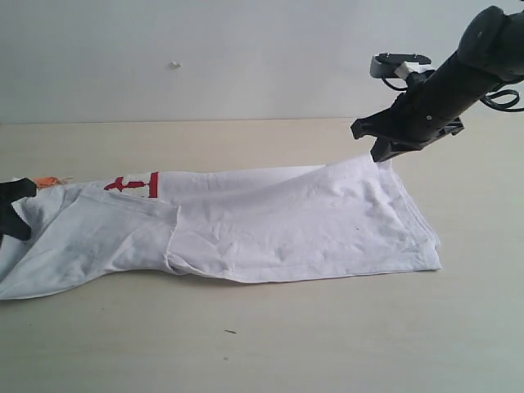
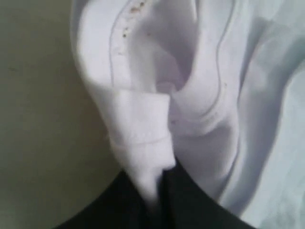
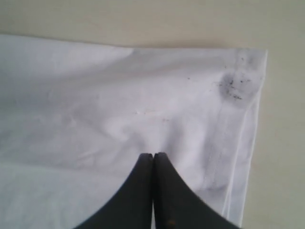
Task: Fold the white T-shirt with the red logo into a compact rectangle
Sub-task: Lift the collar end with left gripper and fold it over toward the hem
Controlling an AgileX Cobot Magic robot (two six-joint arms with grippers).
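A: Where does the garment lie?

B: The wrinkled white cotton T-shirt (image 1: 286, 221) stretches in a long band across the pale beige worktop (image 1: 327, 344), from nine o'clock to three o'clock in the exterior view; it looks already doubled lengthwise; a strip of the red fuzzy logo patch (image 1: 135, 184) peeks out near ten o'clock.

A: And the two arms?

B: The black left fingers (image 2: 183, 200) are closed on a bunched fold of seamed cloth at the nine o'clock end; the black right fingers (image 3: 145, 174) are pressed together, empty above the cloth near the far hem corner at about two o'clock, which lies flat on the worktop.

A: How will it handle?

B: Light, limp and not fragile, I judge; it creases wherever it is slack; a thin pinch could slip out.

A: So where to hold?

B: On the stitched hem and the seams, where the layers are thicker; every layer should sit inside each pinch; carrying the hem end toward nine o'clock would probably shorten the band into a rectangle.
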